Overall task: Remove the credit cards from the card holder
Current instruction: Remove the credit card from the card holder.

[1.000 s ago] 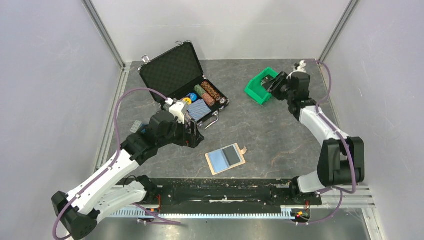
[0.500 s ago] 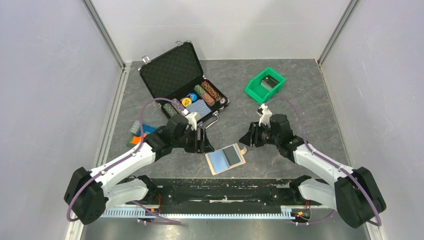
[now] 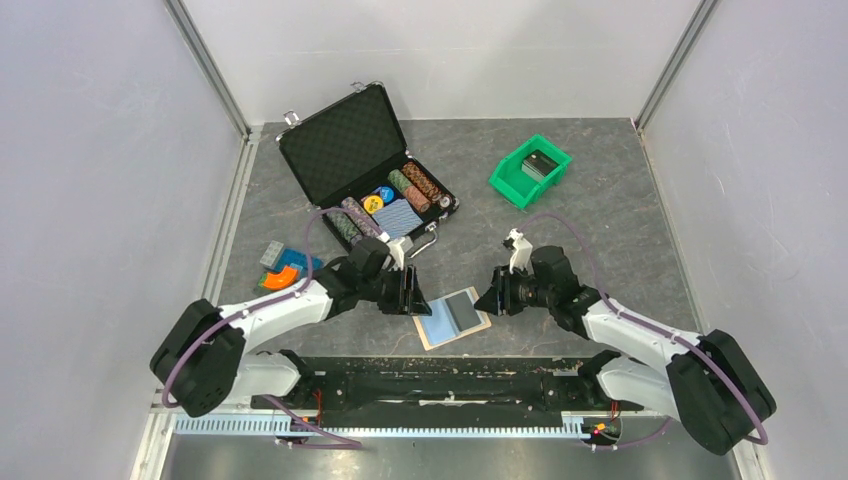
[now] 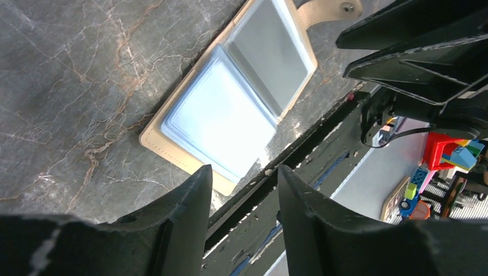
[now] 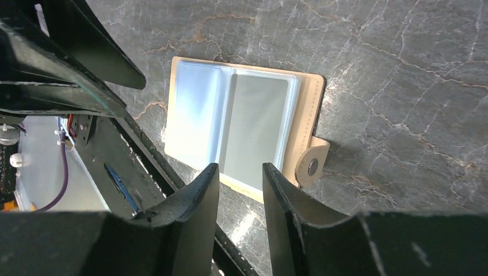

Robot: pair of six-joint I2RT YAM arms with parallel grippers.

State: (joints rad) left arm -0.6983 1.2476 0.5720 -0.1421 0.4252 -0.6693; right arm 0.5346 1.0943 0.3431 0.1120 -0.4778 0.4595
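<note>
From above, the card holder lies spread open and flat on the worktop, close to its near edge and between the two arms. Its long axis runs left to right, tilted a little so the right end sits farther back. The credit cards are both in it: the light blue card in the left half, the grey card in the right. The left pincer is just beside the holder's far left corner and the right pincer just beside its right end. Each arm is nearest its own half.

In the left wrist view, the left pincer is partly spread with nothing between its fingers. It points down at the near left corner of the card holder, so the light blue card lies straight ahead and the grey card beyond it.

In the right wrist view, the right pincer shows a narrow gap and grips nothing. It hangs over the near edge of the card holder, about at the fold. The grey card is directly ahead, the light blue card to its left, and the snap tab juts out just to the right. The left pincer looms at the upper left.
</note>
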